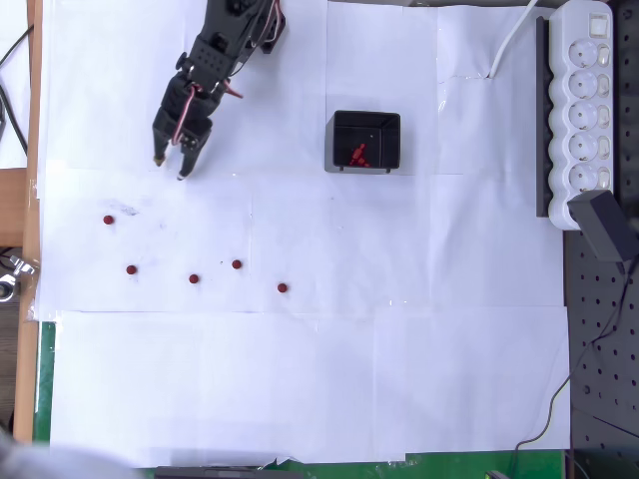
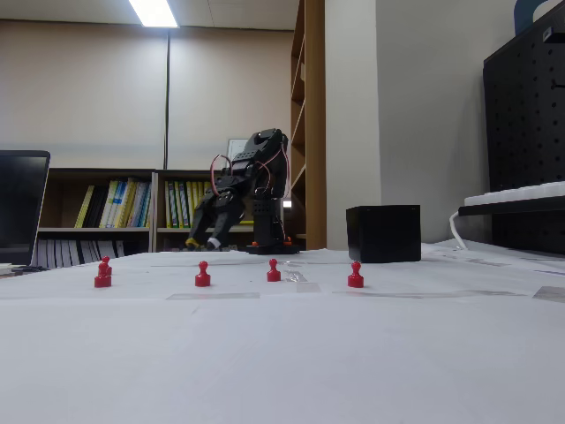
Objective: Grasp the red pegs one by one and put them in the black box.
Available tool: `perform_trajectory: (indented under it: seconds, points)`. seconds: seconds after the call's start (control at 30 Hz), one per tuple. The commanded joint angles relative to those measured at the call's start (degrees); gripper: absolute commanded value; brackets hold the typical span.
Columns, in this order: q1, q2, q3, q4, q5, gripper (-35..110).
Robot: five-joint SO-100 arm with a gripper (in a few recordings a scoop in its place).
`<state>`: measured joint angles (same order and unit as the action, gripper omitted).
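Several small dark red pegs stand on the white paper: the nearest to my gripper (image 1: 109, 220), then one (image 1: 131, 269), another (image 1: 194, 278), one more (image 1: 237, 264) and the rightmost (image 1: 283, 287). In the fixed view they form a row, from the left peg (image 2: 103, 275) to the right peg (image 2: 355, 275). The black box (image 1: 391, 140) (image 2: 383, 233) sits right of the arm with a few red pegs (image 1: 359, 155) inside. My gripper (image 1: 169, 168) (image 2: 202, 242) hangs open and empty, pointing down, above and right of the nearest peg.
A white power strip (image 1: 584, 110) and a black pegboard (image 1: 599, 349) lie along the right side. The wooden table edge (image 1: 34, 200) runs down the left. A laptop (image 2: 22, 208) stands at the far left in the fixed view.
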<state>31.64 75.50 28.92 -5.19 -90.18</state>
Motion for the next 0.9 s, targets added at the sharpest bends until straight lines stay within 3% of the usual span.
perform_trajectory:
  seconds: [0.0, 0.33, 0.87]
  points:
    - [1.7, 8.2, 6.2, -6.9, 0.1, 15]
    - [2.7, 22.1, 16.2, -14.5, -1.0, 15]
    - [5.6, 35.7, 31.9, -14.7, -0.6, 15]
